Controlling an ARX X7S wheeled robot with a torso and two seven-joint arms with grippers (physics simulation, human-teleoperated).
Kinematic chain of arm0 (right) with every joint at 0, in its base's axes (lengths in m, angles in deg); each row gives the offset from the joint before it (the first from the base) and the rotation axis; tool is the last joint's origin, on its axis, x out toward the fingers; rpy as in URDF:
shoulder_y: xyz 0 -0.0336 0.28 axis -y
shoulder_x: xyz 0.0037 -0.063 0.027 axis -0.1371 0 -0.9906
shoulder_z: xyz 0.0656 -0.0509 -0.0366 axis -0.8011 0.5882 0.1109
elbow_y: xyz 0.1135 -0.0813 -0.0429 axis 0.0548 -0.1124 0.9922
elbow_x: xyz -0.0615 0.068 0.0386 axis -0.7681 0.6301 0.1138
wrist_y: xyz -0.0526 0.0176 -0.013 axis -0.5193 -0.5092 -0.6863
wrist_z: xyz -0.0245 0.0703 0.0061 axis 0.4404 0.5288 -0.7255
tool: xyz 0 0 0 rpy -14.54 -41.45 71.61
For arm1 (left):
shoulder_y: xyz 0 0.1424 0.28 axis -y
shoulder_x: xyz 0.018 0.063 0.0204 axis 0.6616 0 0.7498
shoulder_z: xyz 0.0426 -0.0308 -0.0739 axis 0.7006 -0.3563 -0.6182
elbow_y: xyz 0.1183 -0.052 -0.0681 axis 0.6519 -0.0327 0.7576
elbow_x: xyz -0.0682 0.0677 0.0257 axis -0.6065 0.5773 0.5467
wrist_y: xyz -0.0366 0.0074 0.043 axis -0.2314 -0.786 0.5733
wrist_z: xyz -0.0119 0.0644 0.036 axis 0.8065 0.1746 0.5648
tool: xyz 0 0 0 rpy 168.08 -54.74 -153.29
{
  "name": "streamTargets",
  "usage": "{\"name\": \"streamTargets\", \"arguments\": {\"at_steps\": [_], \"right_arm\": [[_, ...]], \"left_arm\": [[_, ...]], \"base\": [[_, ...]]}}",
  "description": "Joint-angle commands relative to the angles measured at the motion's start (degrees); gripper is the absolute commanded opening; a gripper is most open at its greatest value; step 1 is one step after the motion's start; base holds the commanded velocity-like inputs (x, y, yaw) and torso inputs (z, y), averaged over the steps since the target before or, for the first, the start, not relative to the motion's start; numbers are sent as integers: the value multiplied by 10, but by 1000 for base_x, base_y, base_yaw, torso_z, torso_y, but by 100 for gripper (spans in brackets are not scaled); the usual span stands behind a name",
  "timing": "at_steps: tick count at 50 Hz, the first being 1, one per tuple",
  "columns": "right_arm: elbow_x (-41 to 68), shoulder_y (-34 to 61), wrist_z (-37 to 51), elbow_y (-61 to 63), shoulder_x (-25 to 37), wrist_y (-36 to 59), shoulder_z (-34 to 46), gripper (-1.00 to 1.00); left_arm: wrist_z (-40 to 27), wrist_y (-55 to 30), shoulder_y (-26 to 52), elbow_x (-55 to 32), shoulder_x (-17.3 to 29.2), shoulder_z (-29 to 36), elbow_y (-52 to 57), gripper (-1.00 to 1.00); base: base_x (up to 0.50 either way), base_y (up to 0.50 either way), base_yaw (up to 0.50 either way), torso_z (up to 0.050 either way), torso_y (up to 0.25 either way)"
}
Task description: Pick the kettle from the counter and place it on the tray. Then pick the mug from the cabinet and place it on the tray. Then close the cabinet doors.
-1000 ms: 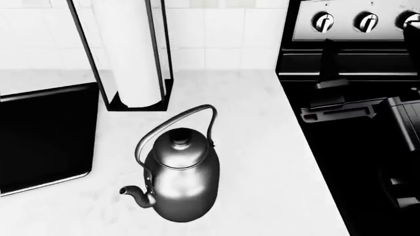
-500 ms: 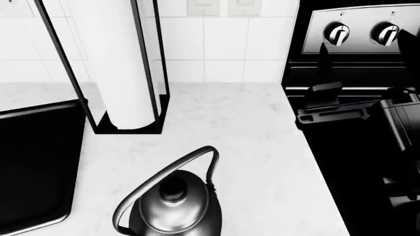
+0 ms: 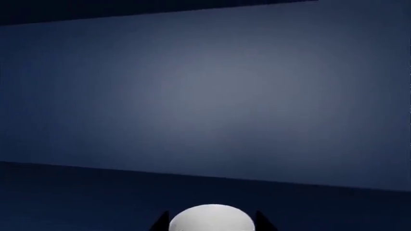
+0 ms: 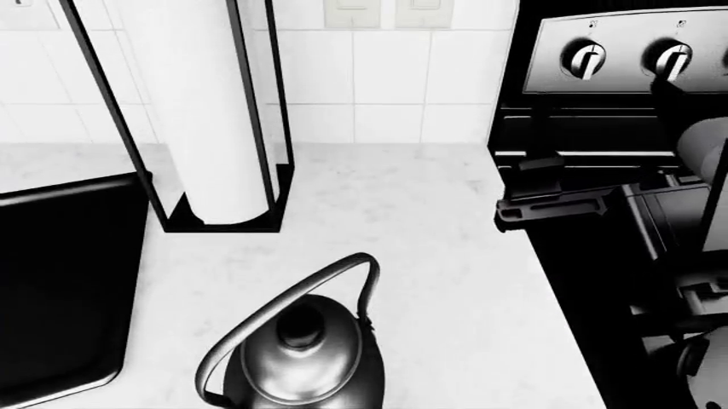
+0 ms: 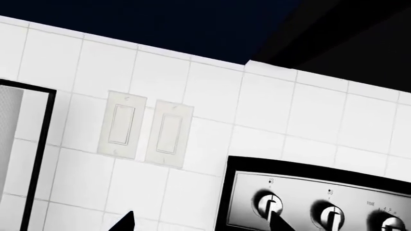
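Head view had the kettle point(image 4: 298, 358) sitting on the bench point(image 4: 444, 256) at the near edge, arched handle running near-left to far-right. The right gripper point(image 4: 551, 189) hovered far-right of it over the stovetop point(image 4: 592, 281); honestly couldn't tell its state. The left one wasn't visible.

Kettle point(image 4: 298, 354) base and spout, tray point(image 4: 57, 281) left side, both beyond the head view's edge.
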Motion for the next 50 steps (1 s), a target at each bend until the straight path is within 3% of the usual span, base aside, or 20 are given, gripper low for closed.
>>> {"name": "streamTargets", "arguments": {"at_steps": [1,6,9,14,19,43,45,50], "right_arm": [[-34,-20,-18,-3,-5,-16,13,100],[-39,-25,-21,-4,-4,-22,15,100],[-41,-29,-21,-4,-4,-25,16,100],[-48,-33,-24,-5,-6,-30,19,100],[-35,-31,-13,3,-6,-27,16,100],[66,-14,58,42,19,-20,-8,100],[72,-12,64,45,20,-21,-8,100],[73,-30,65,56,24,-38,-18,100]], "left_arm": [[-9,-1,-62,4,11,-16,-101,-100],[-10,8,-63,7,12,-21,-101,-100],[-8,63,-57,7,13,-25,-100,-100],[-18,131,-16,7,14,-34,-100,-100],[-15,137,25,8,13,-36,-100,-100],[31,-32,26,14,17,-52,136,-100],[37,-54,25,2,19,-58,172,-100],[55,-207,-55,-29,32,-74,428,-100]], "base": [[0,0,0,0,0],[6,0,0,0,0],[9,0,-1,0,0],[5,1,-1,0,0],[2,1,0,0,0],[-365,0,0,0,0],[-428,0,0,0,0],[-84,0,0,0,0]]}}
